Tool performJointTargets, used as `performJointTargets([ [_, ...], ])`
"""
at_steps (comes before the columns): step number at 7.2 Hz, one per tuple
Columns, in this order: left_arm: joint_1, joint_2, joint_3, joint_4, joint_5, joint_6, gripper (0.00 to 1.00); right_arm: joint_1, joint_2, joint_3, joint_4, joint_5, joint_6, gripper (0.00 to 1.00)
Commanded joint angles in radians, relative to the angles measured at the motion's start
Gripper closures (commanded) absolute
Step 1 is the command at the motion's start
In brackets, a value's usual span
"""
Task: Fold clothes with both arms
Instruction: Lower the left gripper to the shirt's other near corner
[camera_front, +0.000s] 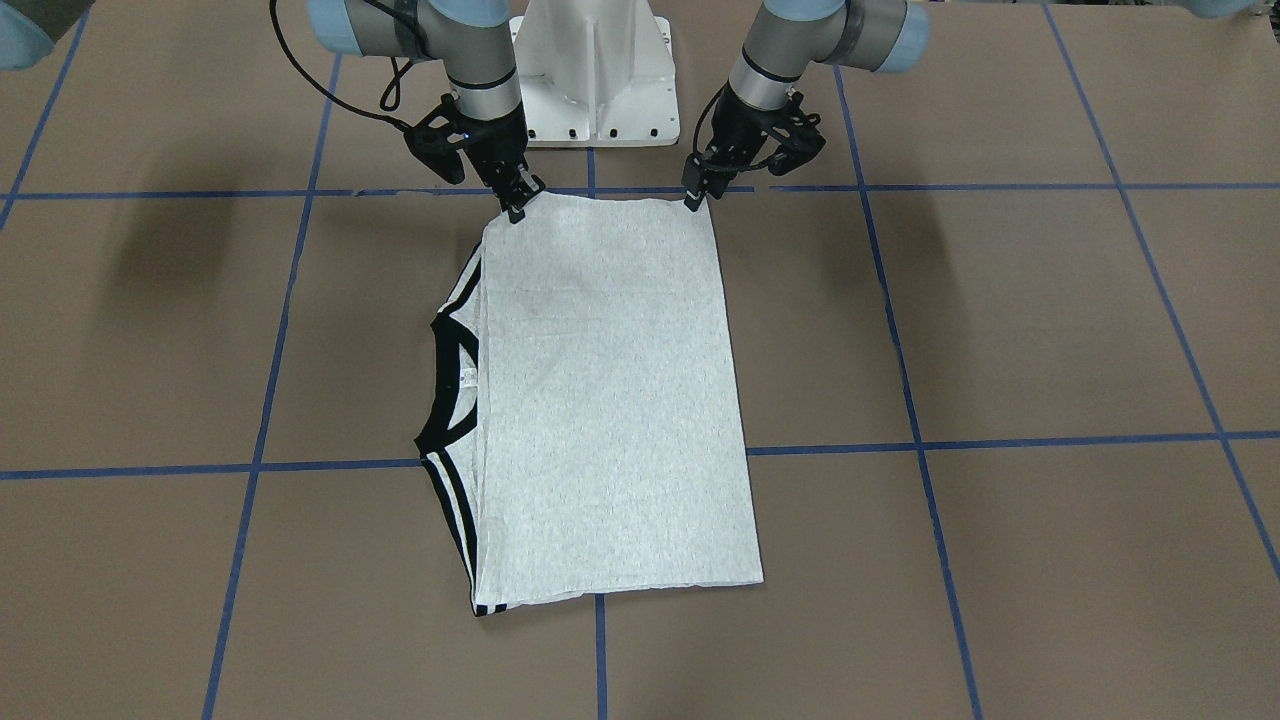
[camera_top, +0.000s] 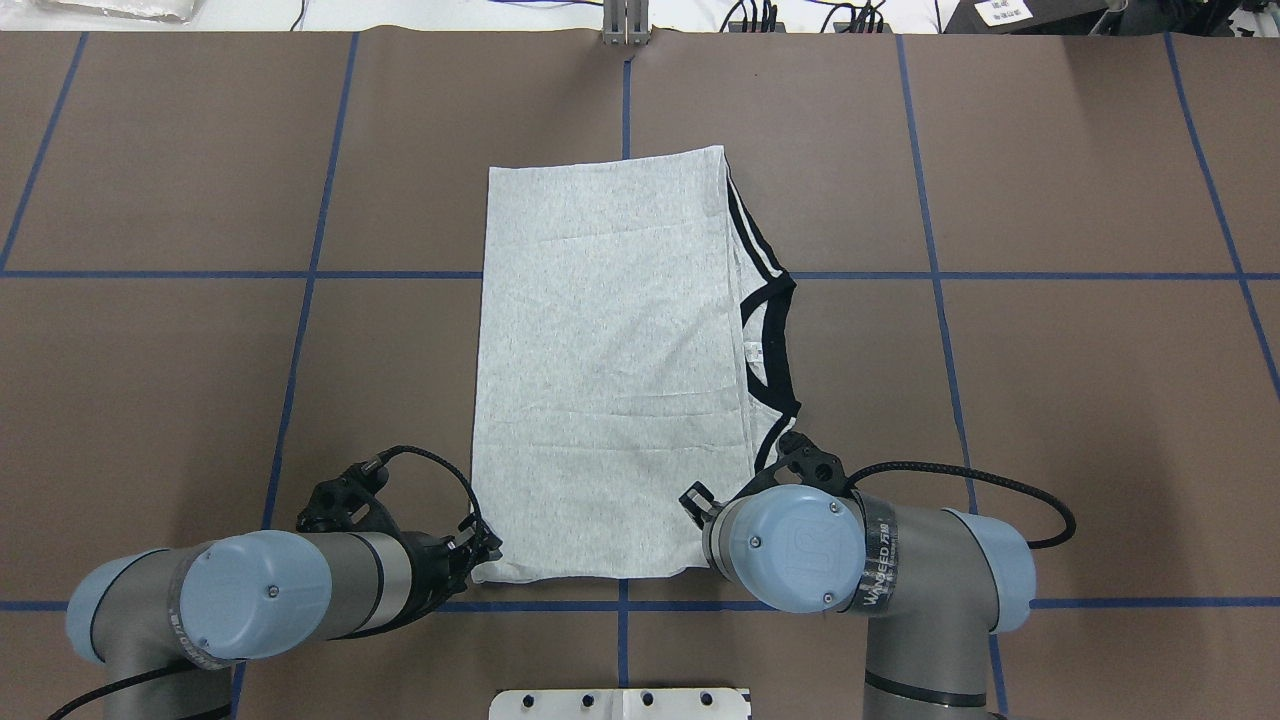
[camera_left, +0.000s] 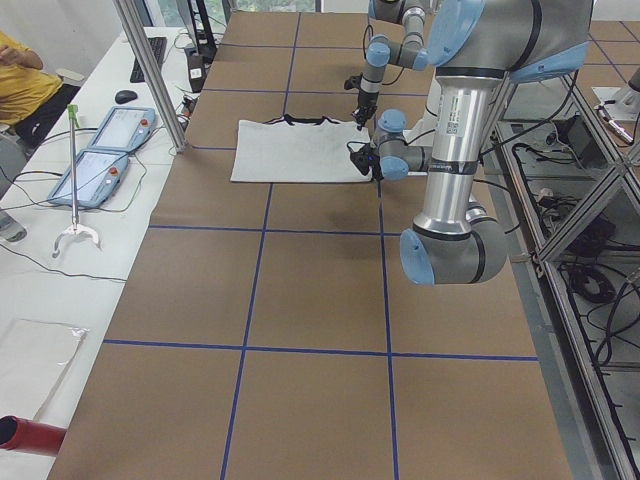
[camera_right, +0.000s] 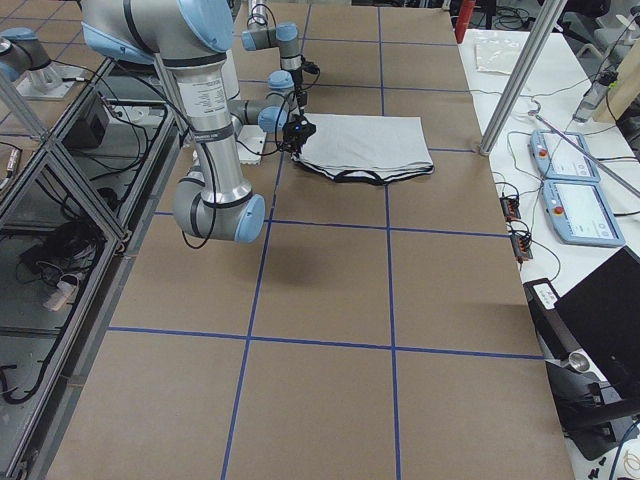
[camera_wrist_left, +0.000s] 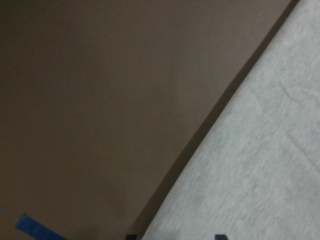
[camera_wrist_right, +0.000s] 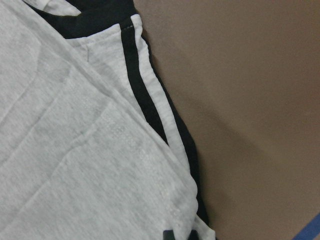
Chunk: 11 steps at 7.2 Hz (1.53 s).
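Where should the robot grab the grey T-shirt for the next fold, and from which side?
Probably its two robot-side corners, from the robot's edge: the T-shirt lies flat as a long rectangle, with the left gripper and right gripper at them.

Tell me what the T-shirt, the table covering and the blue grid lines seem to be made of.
T-shirt: soft knit fabric, probably cotton or a blend; matte heathered grey, with fine creases and limp folded edges.
Table covering: looks like brown paper or card; flat and matte, no shine.
Blue grid lines: probably adhesive tape; narrow strips, slightly uneven where they meet.
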Motion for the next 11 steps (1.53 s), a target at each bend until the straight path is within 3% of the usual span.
performJointTargets([
  [1,0.003,0.0,0.007,0.0,0.002,0.0,0.53,-0.001,-0.003,0.007,0.0,-0.001,0.0,1.0],
  [2,0.003,0.002,0.007,0.0,0.002,0.001,0.85,0.0,-0.005,0.007,0.0,-0.001,-0.001,1.0],
  [3,0.003,0.002,0.007,0.0,0.002,0.001,1.0,0.0,-0.005,0.007,0.0,-0.001,-0.001,1.0],
  [6,0.002,-0.001,-0.009,0.0,0.003,0.001,1.0,0.0,-0.006,0.009,0.0,-0.001,0.0,1.0],
  [8,-0.001,0.003,-0.079,0.003,0.003,0.0,1.0,-0.001,-0.015,0.033,-0.002,-0.002,0.009,1.0],
  [11,0.04,-0.006,-0.274,0.201,0.0,-0.081,1.0,-0.052,-0.103,0.22,-0.002,-0.01,0.197,1.0],
])
